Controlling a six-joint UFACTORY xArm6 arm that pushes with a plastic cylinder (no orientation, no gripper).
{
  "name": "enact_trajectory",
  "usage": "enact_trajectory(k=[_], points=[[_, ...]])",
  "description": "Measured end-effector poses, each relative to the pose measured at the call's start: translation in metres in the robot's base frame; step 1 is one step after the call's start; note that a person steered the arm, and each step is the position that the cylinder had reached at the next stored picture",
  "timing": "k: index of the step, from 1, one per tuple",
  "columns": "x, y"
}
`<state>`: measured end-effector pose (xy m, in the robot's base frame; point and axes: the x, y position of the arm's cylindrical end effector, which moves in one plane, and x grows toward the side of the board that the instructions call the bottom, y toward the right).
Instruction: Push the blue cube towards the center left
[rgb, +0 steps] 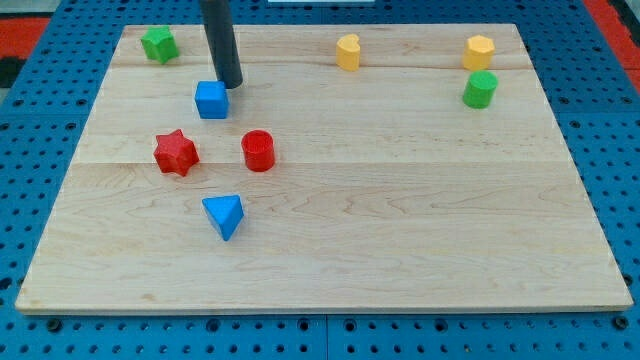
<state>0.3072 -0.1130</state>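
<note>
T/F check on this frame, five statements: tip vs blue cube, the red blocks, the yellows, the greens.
1. My tip sits just above and right of the blue cube, close to its upper right corner. True.
2. The red star lies to the right of the red cylinder. False: the star is to the cylinder's left.
3. Two yellow blocks sit near the view's top edge. True.
4. The blue triangular block touches the blue cube. False: it lies well below it, apart.
5. Both green blocks are at the view's left. False: one is top left, the other upper right.
</note>
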Motion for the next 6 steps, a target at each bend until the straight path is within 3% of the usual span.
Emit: enact_trajectory(k=[1,2,3,4,6], points=[[0.001,0.028],[0.025,0.012],[0.05,-0.035],[0.048,-0.075],[0.04,-0.025]])
